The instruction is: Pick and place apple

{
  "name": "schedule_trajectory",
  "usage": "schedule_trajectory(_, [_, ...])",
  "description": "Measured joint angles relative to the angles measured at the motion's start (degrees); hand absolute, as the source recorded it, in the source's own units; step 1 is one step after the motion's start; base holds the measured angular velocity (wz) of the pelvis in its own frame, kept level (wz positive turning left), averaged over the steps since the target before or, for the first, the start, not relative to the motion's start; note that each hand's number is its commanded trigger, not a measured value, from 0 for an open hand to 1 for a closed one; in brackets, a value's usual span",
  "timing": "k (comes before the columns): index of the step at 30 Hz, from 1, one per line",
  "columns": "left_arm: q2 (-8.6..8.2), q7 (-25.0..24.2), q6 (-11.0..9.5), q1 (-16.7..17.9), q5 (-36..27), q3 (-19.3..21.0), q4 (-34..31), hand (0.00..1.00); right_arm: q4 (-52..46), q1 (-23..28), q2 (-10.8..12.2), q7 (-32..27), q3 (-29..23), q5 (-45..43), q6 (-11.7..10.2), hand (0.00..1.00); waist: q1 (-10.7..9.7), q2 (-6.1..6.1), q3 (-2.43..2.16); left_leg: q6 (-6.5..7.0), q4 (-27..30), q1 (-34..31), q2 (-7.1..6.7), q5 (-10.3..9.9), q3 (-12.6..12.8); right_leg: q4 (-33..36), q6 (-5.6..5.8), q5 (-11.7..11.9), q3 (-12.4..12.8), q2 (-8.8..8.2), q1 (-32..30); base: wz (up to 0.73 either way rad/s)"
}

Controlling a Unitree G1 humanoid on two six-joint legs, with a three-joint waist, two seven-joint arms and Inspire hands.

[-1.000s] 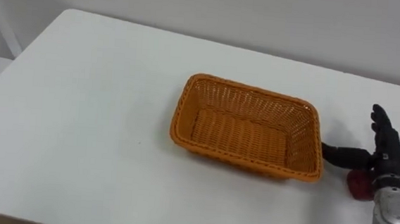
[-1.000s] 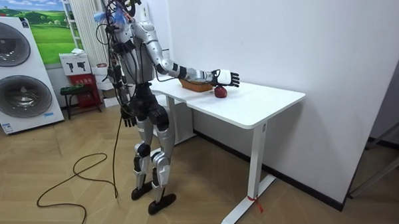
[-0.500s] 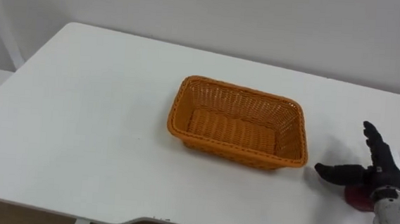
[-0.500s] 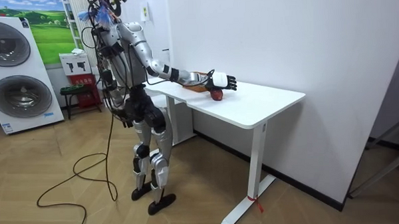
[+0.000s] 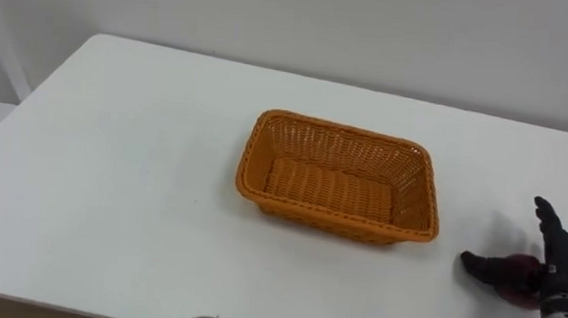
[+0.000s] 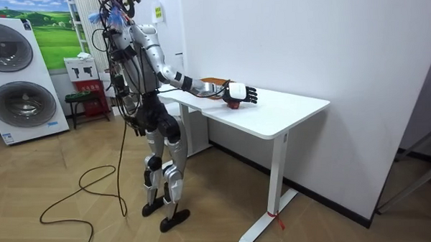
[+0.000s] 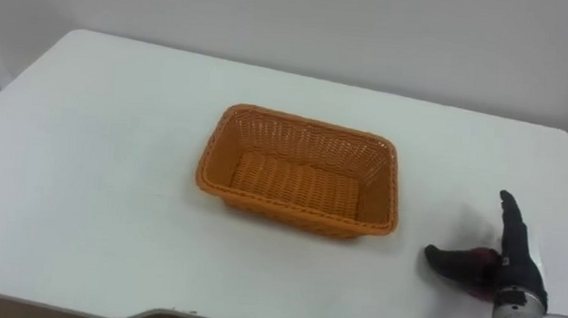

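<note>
A dark red apple (image 5: 519,279) lies on the white table (image 5: 123,168), to the right of an orange wicker basket (image 5: 332,216), which holds nothing. My right hand (image 5: 559,266) rests over the apple from the right, open, with the fingers straight and the thumb stretched out along the apple's left side. Much of the apple is hidden by the hand. In the room view the right arm reaches out over the table, with the hand (image 6: 241,93) at the apple (image 6: 233,103). My left hand (image 6: 134,122) hangs by my hip there.
The table's right edge runs well beyond the right hand. A wide stretch of bare tabletop lies left of the basket (image 7: 297,206). In the room view, washing machines (image 6: 20,85) stand at the left and a dark cable lies on the wooden floor.
The eye view has shifted. My right hand has come lower and nearer over the apple. In the room view my upper body has leaned back from the table.
</note>
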Motion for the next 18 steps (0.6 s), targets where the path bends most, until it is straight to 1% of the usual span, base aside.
schedule_trajectory(12, [-0.29,0.93,0.31,0.28,-0.09,-0.02,0.52,0.0,0.97,0.5,0.52,-0.34,-0.27,0.17,-0.07,0.0,0.04,0.0,0.02,0.31,0.92,-0.29,-0.22,-0.3,0.53,0.86,0.2,-0.27,0.39,-0.32,-0.48,-0.02])
schedule_trajectory(13, [-0.29,1.07,0.3,0.21,-0.11,-0.01,0.62,0.0,0.97,0.85,1.01,-0.76,-0.57,0.15,-0.17,0.67,-0.05,-0.03,0.03,0.37,1.23,-0.46,-0.24,-0.42,0.52,0.8,0.24,-0.39,0.27,-0.4,-0.5,0.03])
schedule_trajectory(14, [-0.29,1.08,0.29,0.13,-0.11,-0.07,0.7,0.0,1.01,0.93,1.39,-1.22,-0.78,0.23,-0.63,1.0,-0.19,0.0,0.02,0.42,1.88,-0.83,-0.24,-0.71,0.44,0.68,0.32,-0.62,0.08,-0.48,-0.61,0.06])
schedule_trajectory(16, [-0.29,1.19,0.26,0.13,-0.07,-0.22,0.82,0.0,1.39,1.07,1.49,-1.61,-0.96,0.34,-1.36,1.0,-0.58,0.02,0.01,0.55,2.4,-1.15,-0.23,-0.98,0.33,0.64,0.38,-0.66,-0.04,-0.57,-0.63,0.02])
schedule_trajectory(18, [-0.3,1.27,0.25,0.14,-0.06,-0.69,1.19,0.0,1.92,1.04,2.32,-2.28,-1.17,0.33,-2.03,1.0,-0.75,0.03,0.0,0.64,2.36,-1.08,-0.23,-1.04,0.62,0.55,0.48,-0.6,0.18,-0.75,-0.64,-0.05])
